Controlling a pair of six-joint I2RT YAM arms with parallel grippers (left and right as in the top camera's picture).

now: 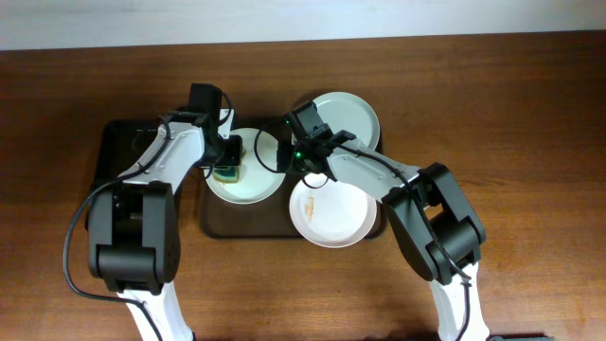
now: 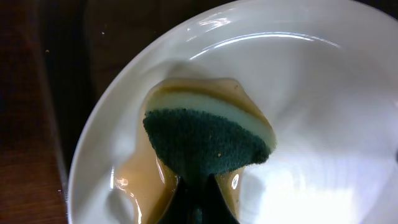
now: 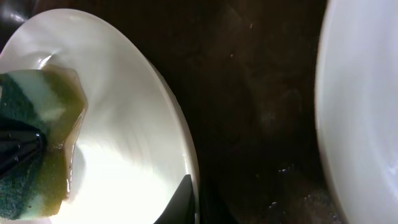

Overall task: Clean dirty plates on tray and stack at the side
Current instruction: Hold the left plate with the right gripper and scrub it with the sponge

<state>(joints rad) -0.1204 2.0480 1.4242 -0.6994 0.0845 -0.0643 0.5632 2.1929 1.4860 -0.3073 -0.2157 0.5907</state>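
Observation:
Three plates lie on the brown tray (image 1: 242, 221). The left pale plate (image 1: 256, 185) has my left gripper (image 1: 227, 159) over it, shut on a green and yellow sponge (image 1: 225, 172) that presses on the plate. In the left wrist view the sponge (image 2: 208, 137) sits on the plate (image 2: 323, 93), with the fingers (image 2: 199, 208) pinching it. My right gripper (image 1: 288, 156) is shut on this plate's right rim (image 3: 189, 174). A white plate (image 1: 333, 216) with orange smears lies at the front right. Another plate (image 1: 350, 116) lies at the back right.
A smaller black tray (image 1: 115, 152) lies left of the brown tray, under my left arm. In the right wrist view, dark tray floor (image 3: 261, 112) separates the held plate from the edge of a neighbouring plate (image 3: 360, 93). Brown table surrounds both trays.

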